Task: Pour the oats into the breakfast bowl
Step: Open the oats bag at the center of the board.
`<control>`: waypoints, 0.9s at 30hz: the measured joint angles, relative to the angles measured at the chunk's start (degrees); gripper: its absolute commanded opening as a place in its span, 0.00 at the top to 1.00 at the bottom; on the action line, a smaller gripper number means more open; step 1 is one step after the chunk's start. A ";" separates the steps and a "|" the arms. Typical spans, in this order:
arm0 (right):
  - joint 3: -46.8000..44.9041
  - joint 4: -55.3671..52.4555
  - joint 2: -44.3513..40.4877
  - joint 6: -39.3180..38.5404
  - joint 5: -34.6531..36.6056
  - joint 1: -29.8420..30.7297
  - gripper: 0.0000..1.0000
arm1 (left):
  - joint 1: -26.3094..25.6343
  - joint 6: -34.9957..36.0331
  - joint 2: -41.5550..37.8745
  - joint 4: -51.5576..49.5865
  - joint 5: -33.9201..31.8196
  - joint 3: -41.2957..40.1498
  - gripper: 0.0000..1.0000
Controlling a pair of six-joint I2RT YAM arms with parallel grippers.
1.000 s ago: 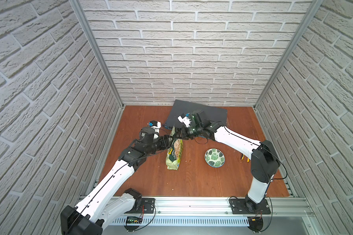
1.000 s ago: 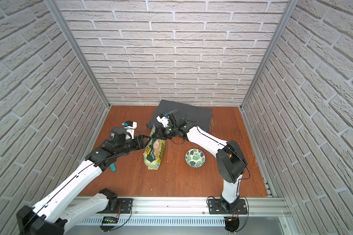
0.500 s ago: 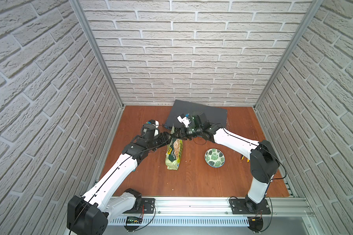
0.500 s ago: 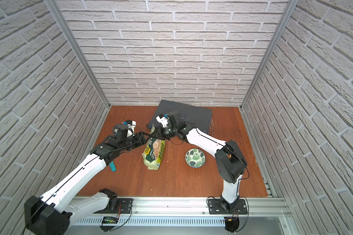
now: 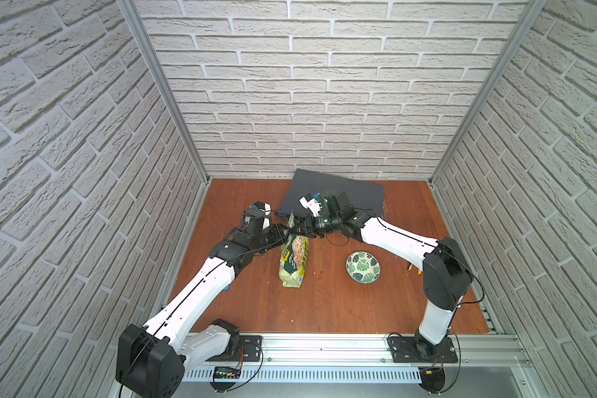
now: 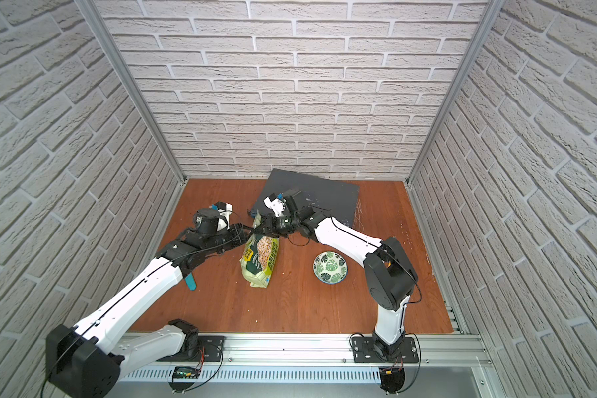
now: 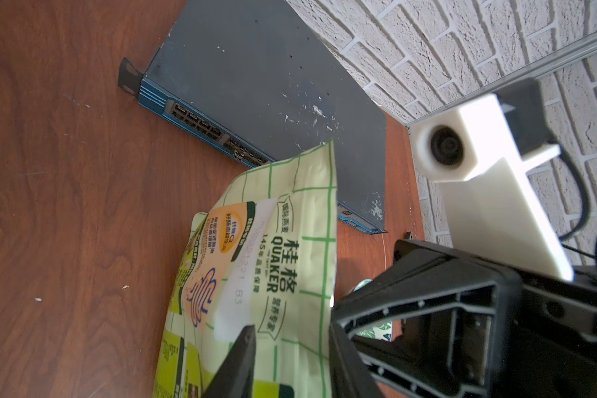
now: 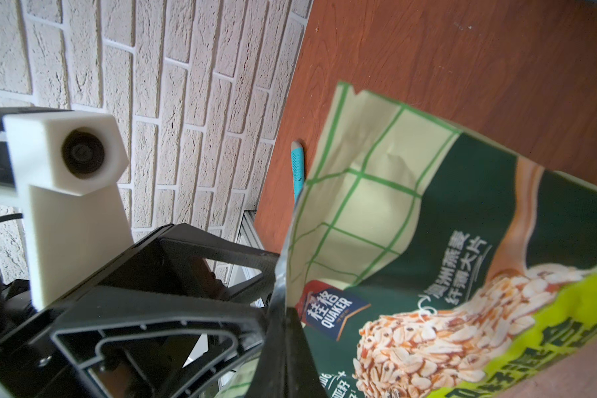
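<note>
near the middle of the table (image 5: 252, 310), in both top views: oat pouch (image 5: 293, 263) (image 6: 259, 260), light green with a dark green panel and an oat picture. lay tilted, lower end down on the wood, top edge lifted between the two claws.

right claw (image 5: 300, 230) (image 8: 277, 320): clenched on the pouch's top edge, with the film pinched flat between the fingers in the right wrist view.

left claw (image 5: 286, 235) (image 7: 290, 330): met the same top edge from the opposite side. stood with jaws partly apart astride the film in the left wrist view; contact with the film not discernible.

to the right of the pouch, well apart from it: breakfast bowl (image 5: 363, 268) (image 6: 331, 267), white with green leaf pattern. sat upright on the table, untouched by either claw.

at the back, near the brick wall: dark grey network switch (image 5: 338, 193), lying flat, port side turned toward the arms.

beside the left arm: teal pen-like tool (image 6: 190, 281), flat on the table.
</note>
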 measured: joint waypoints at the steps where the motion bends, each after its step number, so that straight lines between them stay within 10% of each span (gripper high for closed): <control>1: 0.00 -0.26 0.00 -0.09 0.11 0.00 0.97 | 0.00 0.33 -0.04 -0.33 -0.33 0.00 0.67; 15: 0.07 -2.03 0.00 -1.51 1.27 0.02 0.97 | 0.00 3.06 -0.37 -3.19 -3.15 0.11 0.70; 27: 1.03 -2.51 0.00 -1.99 1.33 0.35 0.97 | 0.02 1.60 -0.26 -2.60 -0.66 2.12 0.41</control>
